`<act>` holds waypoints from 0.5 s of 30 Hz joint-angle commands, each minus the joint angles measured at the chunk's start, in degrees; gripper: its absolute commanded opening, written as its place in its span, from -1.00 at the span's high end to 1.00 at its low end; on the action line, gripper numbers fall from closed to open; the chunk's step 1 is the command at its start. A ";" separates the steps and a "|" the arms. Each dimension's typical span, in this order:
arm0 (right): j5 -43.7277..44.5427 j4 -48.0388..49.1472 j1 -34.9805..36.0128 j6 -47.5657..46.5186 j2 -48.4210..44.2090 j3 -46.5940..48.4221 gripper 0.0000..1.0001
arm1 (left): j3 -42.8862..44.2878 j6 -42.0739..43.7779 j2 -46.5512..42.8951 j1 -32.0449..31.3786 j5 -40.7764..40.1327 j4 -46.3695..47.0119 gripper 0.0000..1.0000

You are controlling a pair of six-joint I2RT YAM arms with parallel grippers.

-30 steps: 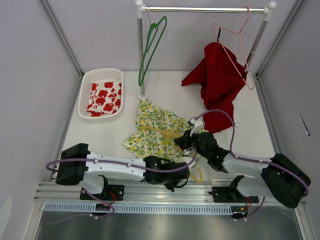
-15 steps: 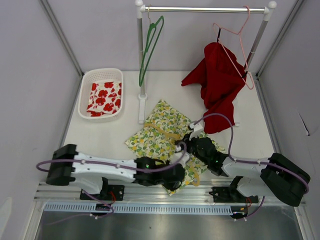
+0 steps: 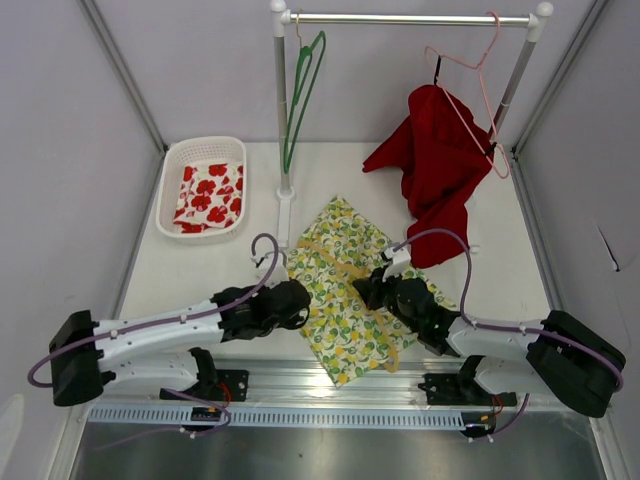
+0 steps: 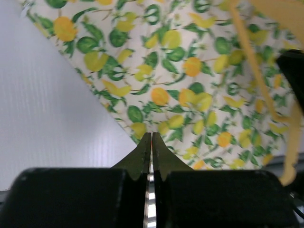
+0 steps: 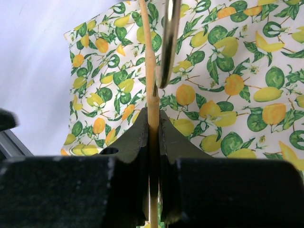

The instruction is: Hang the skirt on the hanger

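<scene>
one white basket (image 3: 200, 141) sits on the left with one red flower cloth (image 3: 208, 190) in it. the left gripper (image 3: 298, 300) has its fingers together at the left edge of the skirt (image 3: 345, 300); i cannot tell if it pinches cloth. one green hanger (image 3: 310, 100) hangs on the rail (image 3: 410, 18). the one lemon skirt lies flat on the table. the right gripper (image 5: 153, 121) squeezes the yellow hanger (image 5: 151, 71), which is held over the skirt. one red cloth (image 3: 435, 150) hangs from one pink hanger (image 3: 455, 60).
</scene>
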 commanded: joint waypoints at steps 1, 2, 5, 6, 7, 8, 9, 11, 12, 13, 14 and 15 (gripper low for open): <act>4.85 -4.24 0.59 -0.90 -2.19 -2.03 1.00 | -2.09 -3.61 4.52 1.64 0.07 6.24 0.91; 5.11 -4.77 0.59 -0.81 -3.85 -2.56 1.00 | -2.62 -4.05 5.85 1.64 1.03 7.03 0.91; 6.07 -6.36 0.51 -0.81 -5.35 -3.09 1.00 | -4.20 -2.56 9.46 1.03 4.54 13.26 0.90; 6.34 -6.97 0.51 -1.07 -5.79 -3.18 1.00 | -4.64 -2.64 9.73 0.76 5.08 15.63 0.85; 6.52 -7.15 0.51 -1.25 -6.06 -3.18 1.00 | -6.21 -2.82 9.82 0.06 5.43 16.44 0.81; 6.95 -7.15 0.51 -1.25 -6.06 -3.18 1.00 | -6.49 -2.91 9.99 -0.12 5.96 16.88 0.78; 6.96 -7.06 0.51 -1.42 -6.06 -3.09 1.00 | -7.28 -3.17 10.34 -0.21 7.01 17.06 0.74; 7.13 -6.80 0.51 -1.60 -5.62 -2.91 1.00 | -8.68 -3.43 11.83 -0.29 7.81 17.85 0.61; 7.31 -6.36 0.51 -1.69 -5.36 -2.83 1.00 | -9.56 -3.78 12.28 -0.29 8.77 18.11 0.55; 7.57 -6.10 0.51 -1.69 -5.18 -2.83 1.00 | -10.00 -3.96 12.63 -0.29 9.04 18.46 0.54; 7.92 -5.84 0.59 -1.78 -5.01 -2.83 1.00 | -10.27 -4.14 13.16 -0.29 9.22 18.47 0.54; 8.36 -5.14 0.51 -1.78 -4.83 -2.83 1.00 | -10.45 -4.49 13.33 -0.29 9.48 18.55 0.54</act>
